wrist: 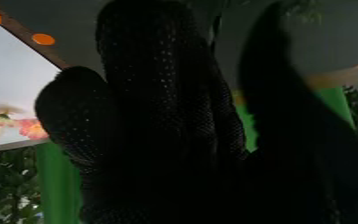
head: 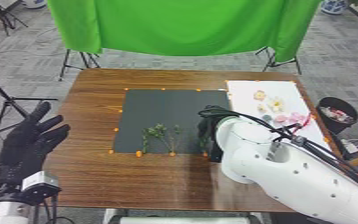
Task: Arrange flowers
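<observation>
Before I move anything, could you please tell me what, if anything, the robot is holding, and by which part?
The left hand holds nothing; whether the right hand holds anything, and by which part, cannot be told.

A brown wooden table (head: 149,185) carries 2 flat sheets — 1 dark grey sheet (head: 158,107) around the middle and 1 white sheet (head: 246,90) beside it, toward the right edge. Small orange dots (head: 140,154) sit along the edges of both.
</observation>
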Tool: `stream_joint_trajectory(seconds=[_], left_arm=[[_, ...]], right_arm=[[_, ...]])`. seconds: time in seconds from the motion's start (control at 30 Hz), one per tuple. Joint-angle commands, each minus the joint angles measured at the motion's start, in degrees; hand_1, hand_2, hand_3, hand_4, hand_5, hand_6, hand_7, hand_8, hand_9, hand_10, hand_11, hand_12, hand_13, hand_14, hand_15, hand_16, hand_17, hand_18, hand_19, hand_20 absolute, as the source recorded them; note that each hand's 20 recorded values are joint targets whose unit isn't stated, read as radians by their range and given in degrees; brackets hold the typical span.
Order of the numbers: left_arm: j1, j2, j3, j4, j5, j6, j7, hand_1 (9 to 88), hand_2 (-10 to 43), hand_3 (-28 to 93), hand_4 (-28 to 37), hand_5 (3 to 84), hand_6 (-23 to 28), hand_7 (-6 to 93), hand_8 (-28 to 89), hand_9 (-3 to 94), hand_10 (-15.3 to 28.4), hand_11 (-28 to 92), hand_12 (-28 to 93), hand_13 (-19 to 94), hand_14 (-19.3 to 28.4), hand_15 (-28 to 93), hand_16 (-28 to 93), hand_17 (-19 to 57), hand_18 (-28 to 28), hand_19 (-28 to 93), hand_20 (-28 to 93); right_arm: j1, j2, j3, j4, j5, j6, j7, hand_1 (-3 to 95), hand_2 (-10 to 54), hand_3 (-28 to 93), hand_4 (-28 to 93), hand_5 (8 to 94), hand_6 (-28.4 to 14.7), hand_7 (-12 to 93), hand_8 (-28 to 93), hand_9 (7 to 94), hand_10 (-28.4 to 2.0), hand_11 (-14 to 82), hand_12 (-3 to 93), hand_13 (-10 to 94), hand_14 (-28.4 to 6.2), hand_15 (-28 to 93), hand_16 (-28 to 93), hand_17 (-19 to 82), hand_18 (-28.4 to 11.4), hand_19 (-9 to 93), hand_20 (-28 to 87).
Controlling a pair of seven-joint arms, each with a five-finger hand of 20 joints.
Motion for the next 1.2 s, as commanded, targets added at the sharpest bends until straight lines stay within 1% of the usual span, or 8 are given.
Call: stream_joint_trajectory(seconds=[0.03,0.13,0.3,0.37,0.57,0.7,0.8,1.2], left_arm=[[0.95,0.30,0.14,-0.04,-0.48,0.12,0.89,29.6,6.6,63,-20.0,33.7,7.9,7.7,-7,30.0,18.7,25,12,21,27.1,55,-12,-8.0,28.4,51,0],[0.95,0.07,0.13,-0.08,-0.35,0.15,0.98,29.6,6.6,63,-20.0,33.6,7.9,7.8,-7,30.0,18.7,25,12,21,27.1,55,-12,-8.0,28.4,51,0],[2.24,2.20,0.19,-0.15,-2.31,1.15,3.30,29.7,6.4,63,-20.0,33.7,7.9,7.7,-7,30.0,18.7,25,12,21,27.2,55,-12,-8.0,28.4,51,0],[1.60,1.61,0.23,-0.05,-1.75,0.75,2.34,29.7,6.4,63,-20.0,33.7,7.9,7.6,-7,30.0,18.8,25,12,21,27.2,55,-12,-8.0,28.4,51,0],[2.06,2.55,0.33,-0.09,-2.57,1.29,3.48,29.7,6.3,63,-20.0,33.7,7.9,7.7,-7,30.0,18.7,25,12,21,27.1,55,-12,-8.0,28.4,51,0],[1.50,1.66,0.44,-0.01,-1.67,0.81,2.43,29.8,6.2,63,-20.0,33.8,7.9,7.7,-7,30.2,18.8,25,12,21,27.2,55,-12,-8.0,28.4,51,0],[1.83,2.12,0.56,-0.04,-1.97,0.94,3.19,29.8,6.1,63,-19.9,33.8,8.0,7.7,-7,30.2,18.9,25,12,21,27.2,55,-12,-8.0,28.4,51,0],[0.20,0.30,0.93,0.30,-0.26,-0.11,0.50,30.0,6.1,63,-20.0,34.0,8.1,7.5,-7,30.4,19.0,25,12,21,27.1,55,-12,-8.0,28.4,51,0]], right_arm=[[2.57,-0.25,-2.61,0.51,-2.62,-0.27,0.38,59.4,3.3,73,-28,77.2,-9.6,11,7,87.4,-15.6,19.1,15.5,92,-6.6,43,16,72,-2.3,93,-17],[2.96,0.22,-3.74,0.50,-4.14,0.71,0.36,62.2,1.5,71,-28,78.5,-8.8,12,10,88.8,-14.7,19.9,15.9,93,-6.2,43,16,72,-2.0,93,-17],[3.60,0.52,-4.87,0.57,-5.35,2.97,0.19,62.1,-7.2,69,-28,80.1,-6.9,17,15,92.4,-12.4,19.3,21.0,94,-5.3,43,16,74,-1.6,93,-18],[3.83,0.56,-5.22,0.52,-5.94,2.89,0.65,59.9,-9.3,68,-28,79.0,-6.3,23,18,93.1,-12.0,18.2,22.7,94,-5.2,43,15,75,-1.5,93,-19],[3.34,0.09,-3.87,-0.01,-5.53,0.29,1.03,52.3,-9.5,61,-26,67.2,-9.0,38,16,88.5,-14.7,24.9,16.6,94,-5.2,43,14,75,-1.6,93,-19],[3.22,0.03,-3.47,-0.19,-5.51,-0.23,0.98,48.3,-9.5,65,-27,64.5,-10.8,35,5,87.9,-15.5,24.9,16.0,94,-5.4,43,15,75,-1.6,93,-18],[2.90,0.11,-2.75,-0.55,-5.06,-1.35,1.00,49.9,-9.5,66,-26,64.4,-11.1,32,8,87.5,-16.0,24.3,15.9,94,-5.4,43,15,75,-1.7,93,-18],[0.30,-0.33,0.04,-2.05,-1.76,-4.02,-2.87,53.4,-6.0,70,-26,63.6,-10.0,20,10,85.1,-17.0,24.1,16.9,92,-6.3,44,16,72,-2.6,93,-16]])
